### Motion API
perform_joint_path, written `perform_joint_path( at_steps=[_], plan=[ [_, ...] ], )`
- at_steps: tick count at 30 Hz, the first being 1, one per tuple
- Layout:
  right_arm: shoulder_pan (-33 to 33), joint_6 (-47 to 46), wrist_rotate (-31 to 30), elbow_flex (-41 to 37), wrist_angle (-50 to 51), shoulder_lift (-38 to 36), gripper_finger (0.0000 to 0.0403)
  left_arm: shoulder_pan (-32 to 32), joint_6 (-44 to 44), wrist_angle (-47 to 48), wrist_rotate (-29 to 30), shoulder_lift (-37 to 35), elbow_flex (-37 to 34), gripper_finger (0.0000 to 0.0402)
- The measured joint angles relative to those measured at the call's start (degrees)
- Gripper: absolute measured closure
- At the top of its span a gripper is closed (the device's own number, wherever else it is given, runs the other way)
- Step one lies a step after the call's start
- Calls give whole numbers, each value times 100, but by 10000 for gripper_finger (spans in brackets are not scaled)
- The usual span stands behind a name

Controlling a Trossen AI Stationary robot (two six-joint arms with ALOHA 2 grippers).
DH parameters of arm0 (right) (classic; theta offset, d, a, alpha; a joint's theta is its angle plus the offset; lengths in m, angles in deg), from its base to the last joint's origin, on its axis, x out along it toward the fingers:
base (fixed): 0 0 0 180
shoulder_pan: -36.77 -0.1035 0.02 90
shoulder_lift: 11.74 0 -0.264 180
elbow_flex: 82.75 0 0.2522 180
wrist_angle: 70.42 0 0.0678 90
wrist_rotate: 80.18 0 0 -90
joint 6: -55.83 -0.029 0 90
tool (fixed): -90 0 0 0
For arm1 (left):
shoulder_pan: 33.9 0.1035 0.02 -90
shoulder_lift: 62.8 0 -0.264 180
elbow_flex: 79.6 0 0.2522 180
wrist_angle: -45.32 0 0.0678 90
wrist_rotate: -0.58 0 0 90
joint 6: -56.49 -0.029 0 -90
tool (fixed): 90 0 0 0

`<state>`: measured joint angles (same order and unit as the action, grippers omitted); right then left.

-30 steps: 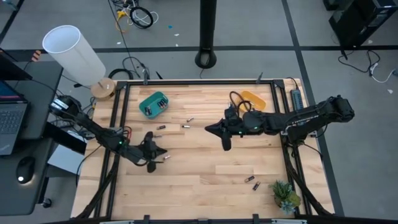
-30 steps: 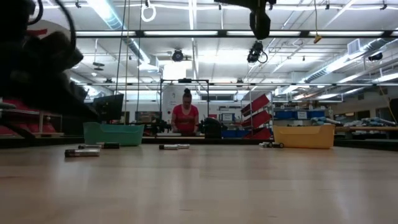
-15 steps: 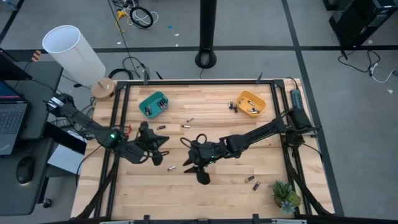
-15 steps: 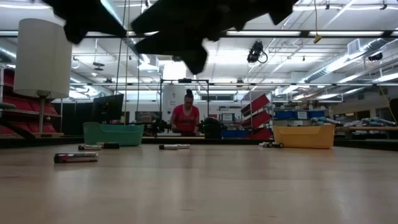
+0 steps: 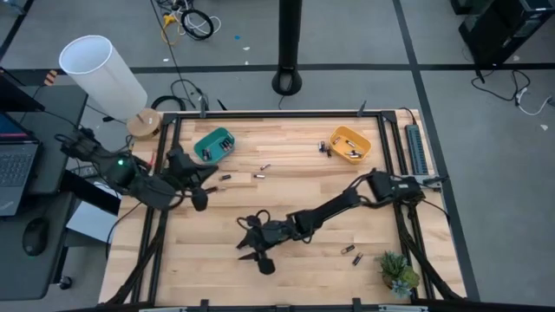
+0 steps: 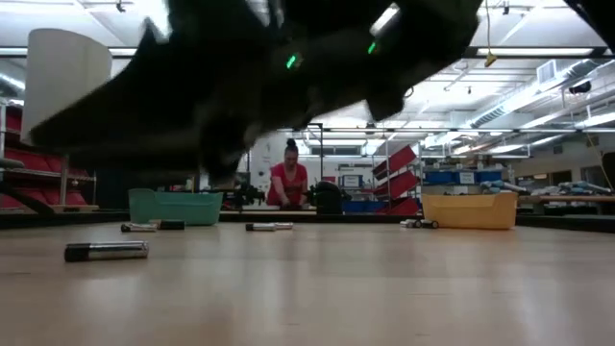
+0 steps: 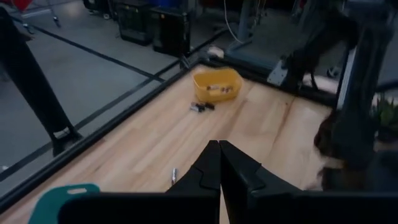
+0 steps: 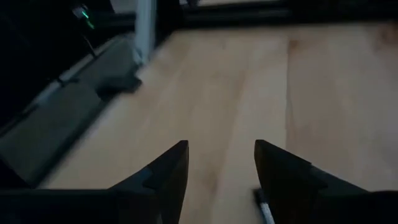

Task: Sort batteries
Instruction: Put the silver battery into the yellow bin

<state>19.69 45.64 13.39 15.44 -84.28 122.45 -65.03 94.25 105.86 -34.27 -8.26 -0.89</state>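
Observation:
Small silvery and dark batteries lie on the wooden table: four (image 5: 257, 176) near the far middle, two (image 5: 351, 255) at the near right, and one (image 6: 106, 251) lying on its side toward the near left. My right gripper (image 8: 219, 149) stands open low over the table at the near middle (image 5: 244, 241). That battery's end (image 8: 264, 210) lies just outside one of its fingers. My left gripper (image 7: 219, 148) is shut on nothing, raised above the table's left side (image 5: 204, 184) beside the teal bin (image 5: 214, 145).
The teal bin with several batteries stands at the far left, and an orange bin (image 5: 350, 143) at the far right with two batteries (image 5: 325, 149) beside it. A small plant (image 5: 397, 273) sits at the near right corner. A person (image 6: 288, 183) stands far behind the table.
My left gripper has risen from the table and drawn back toward the teal bin, staying shut. My right gripper has swept from beside the orange bin toward the near left and come down low. The battery near the left has rolled toward the near edge.

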Motion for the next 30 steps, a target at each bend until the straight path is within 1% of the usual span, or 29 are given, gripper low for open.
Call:
perform_joint_path(
  at_steps=[4, 8, 11, 14, 20, 26, 30],
  plan=[
    [-35, 60, -139, 174, 50, 378, 211, -1, -216, 1, 51, -21, 267, 390],
    [-61, -57, -181, 97, -24, 553, 215, -1, -437, 9, 49, -21, 418, 389],
    [-52, -64, -15, 3, -69, 589, 230, -1, -467, 51, 47, -21, 463, 389],
    [-49, 102, -19, -140, -176, 587, 264, -1, -472, 76, 47, -21, 470, 389],
    [3, 543, 29, -265, -154, 588, 375, -1, -466, 78, 33, -19, 469, 389],
    [113, 761, 151, -277, -43, 559, 373, -1, -456, 19, 31, -19, 468, 389],
    [277, 984, 371, -308, 115, 364, 373, -1, -372, -12, 24, -19, 470, 389]
  ],
)
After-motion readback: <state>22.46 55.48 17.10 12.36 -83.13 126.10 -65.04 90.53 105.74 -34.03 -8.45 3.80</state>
